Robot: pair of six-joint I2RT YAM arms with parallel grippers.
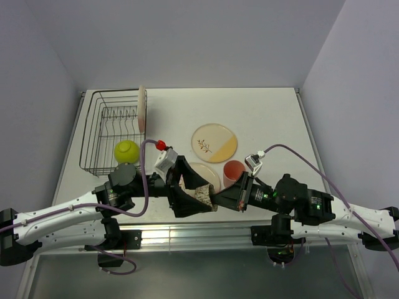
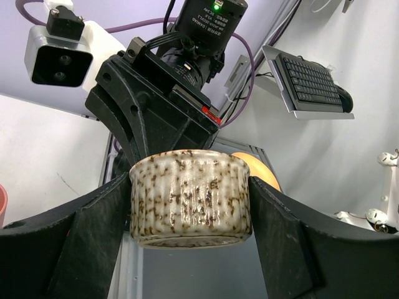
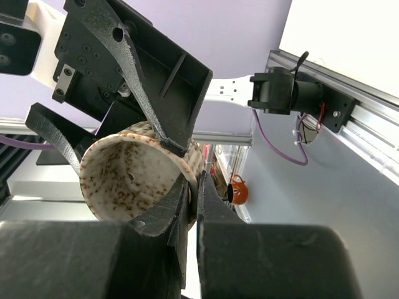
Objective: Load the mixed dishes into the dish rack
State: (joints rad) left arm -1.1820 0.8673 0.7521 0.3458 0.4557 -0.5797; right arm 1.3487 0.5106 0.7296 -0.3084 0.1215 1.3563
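Observation:
The tiny grey speckled dish (image 1: 203, 195) hangs in the air over the table's near edge, held between both arms. My left gripper (image 1: 193, 194) is shut across its ribbed sides (image 2: 190, 196). My right gripper (image 1: 216, 200) pinches the dish's rim wall (image 3: 124, 180), one finger inside and one outside (image 3: 194, 187). The black wire dish rack (image 1: 100, 140) stands at the far left. It holds a pink-and-cream plate (image 1: 142, 107) upright and the lime-green bowl (image 1: 126, 150). A cream and yellow sprig plate (image 1: 214, 142) and the salmon-pink cup (image 1: 234, 169) are on the table.
A third cream plate (image 1: 209, 175) lies flat just beyond the grippers, partly hidden by the left gripper. The two arms meet at the table's near middle, above the aluminium front rail (image 1: 187, 235). Walls close in the table at the back and sides.

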